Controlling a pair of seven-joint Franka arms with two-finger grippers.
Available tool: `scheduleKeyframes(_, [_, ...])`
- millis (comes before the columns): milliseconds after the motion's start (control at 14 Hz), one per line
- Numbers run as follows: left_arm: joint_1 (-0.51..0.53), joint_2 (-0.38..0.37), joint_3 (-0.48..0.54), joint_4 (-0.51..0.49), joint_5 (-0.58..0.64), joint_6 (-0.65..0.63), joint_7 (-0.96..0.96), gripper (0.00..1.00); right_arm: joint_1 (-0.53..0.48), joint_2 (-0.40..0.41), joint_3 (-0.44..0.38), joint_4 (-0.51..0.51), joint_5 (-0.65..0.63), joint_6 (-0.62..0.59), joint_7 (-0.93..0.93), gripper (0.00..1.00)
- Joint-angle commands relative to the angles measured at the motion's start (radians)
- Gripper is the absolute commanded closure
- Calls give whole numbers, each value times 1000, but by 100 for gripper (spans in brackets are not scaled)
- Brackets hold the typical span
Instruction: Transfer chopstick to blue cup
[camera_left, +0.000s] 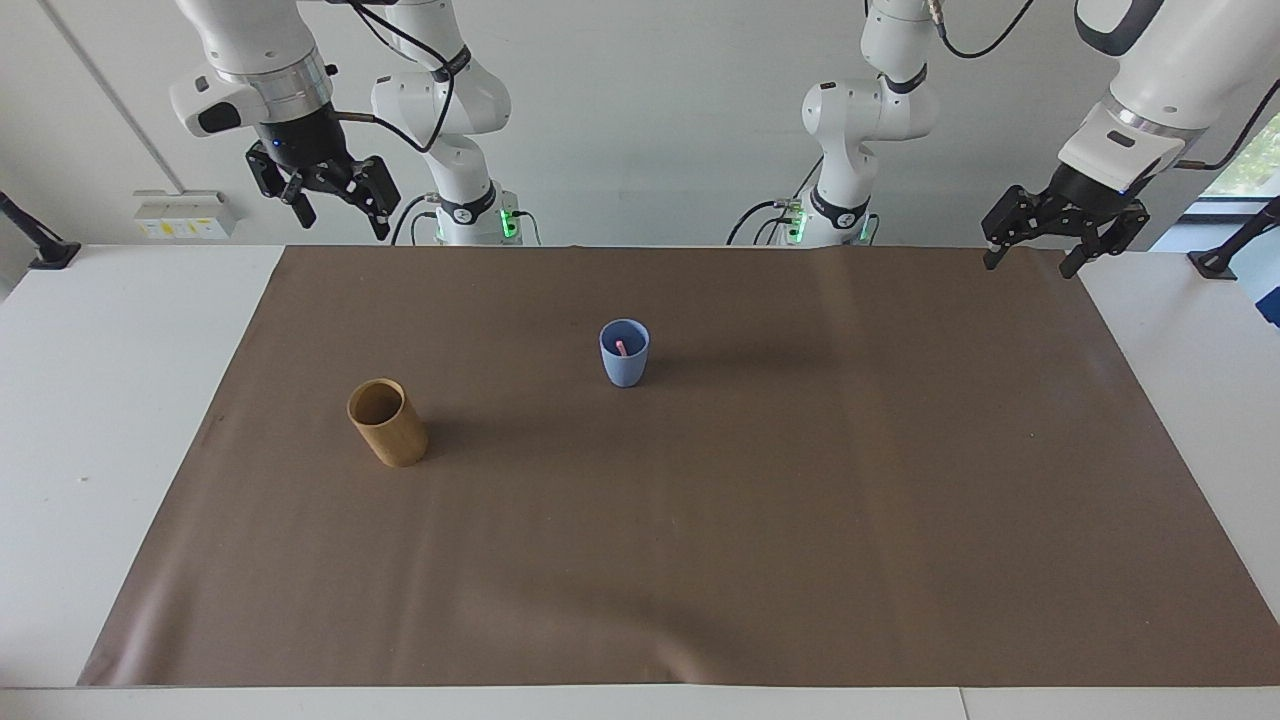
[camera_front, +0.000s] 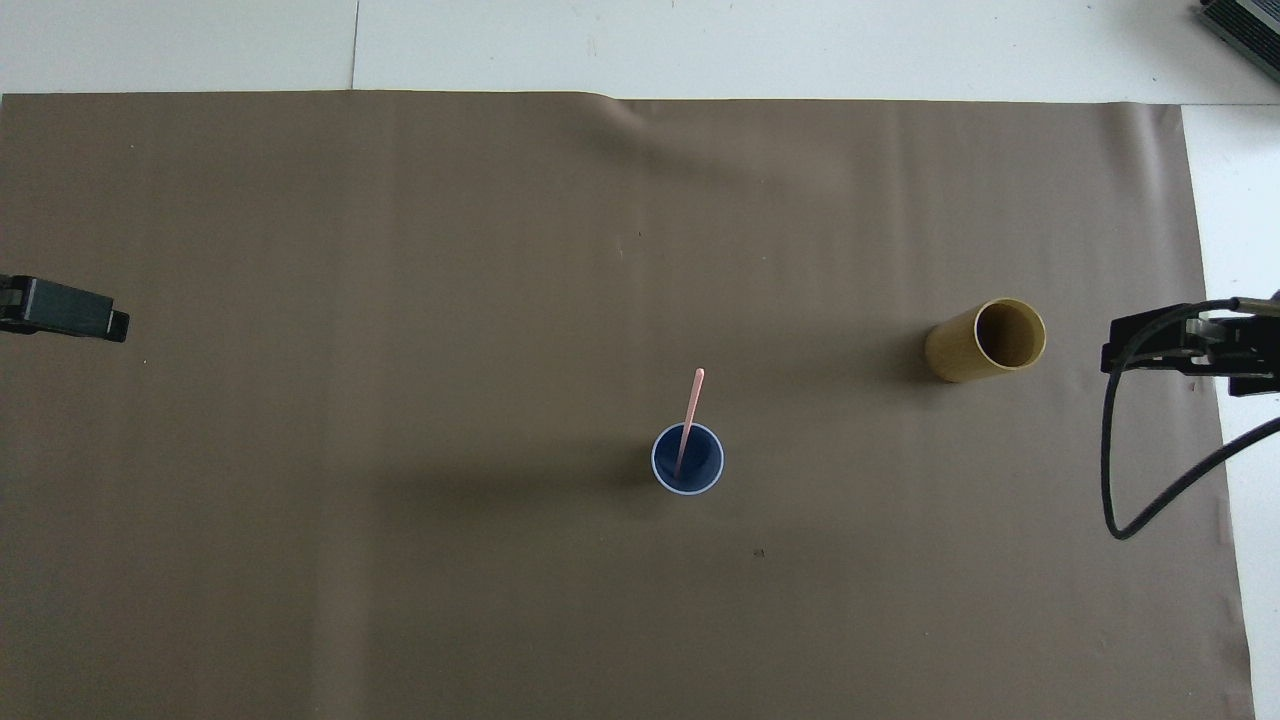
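Observation:
The blue cup (camera_left: 624, 370) stands upright on the brown mat, near the middle and a little toward the robots. A thin pink chopstick (camera_left: 621, 347) stands in it and leans on the rim. In the overhead view the chopstick (camera_front: 692, 400) sticks up out of the blue cup (camera_front: 706, 466). My right gripper (camera_left: 341, 218) is open and empty, raised high over the mat's edge at the right arm's end; it also shows in the overhead view (camera_front: 1150, 350). My left gripper (camera_left: 1029, 264) is open and empty, waiting above the mat's corner at the left arm's end, and shows in the overhead view (camera_front: 100, 320).
A tan bamboo-coloured cup (camera_left: 390, 430) stands toward the right arm's end, farther from the robots than the blue cup; it looks empty from above (camera_front: 1008, 333). The brown mat (camera_left: 800, 500) covers most of the white table. A black cable (camera_front: 1120, 470) hangs from the right arm.

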Motion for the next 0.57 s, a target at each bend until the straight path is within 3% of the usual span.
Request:
scheduleKeyframes(0, [10,-10,-9,-7,18,-11,6,0,-35,-10,-3,-13,19,6,-75,0])
scheduleKeyframes(500, [10,-10,-9,-7,18,-11,6,0,-36,-10,-4,-25,-3,46,-146,0])
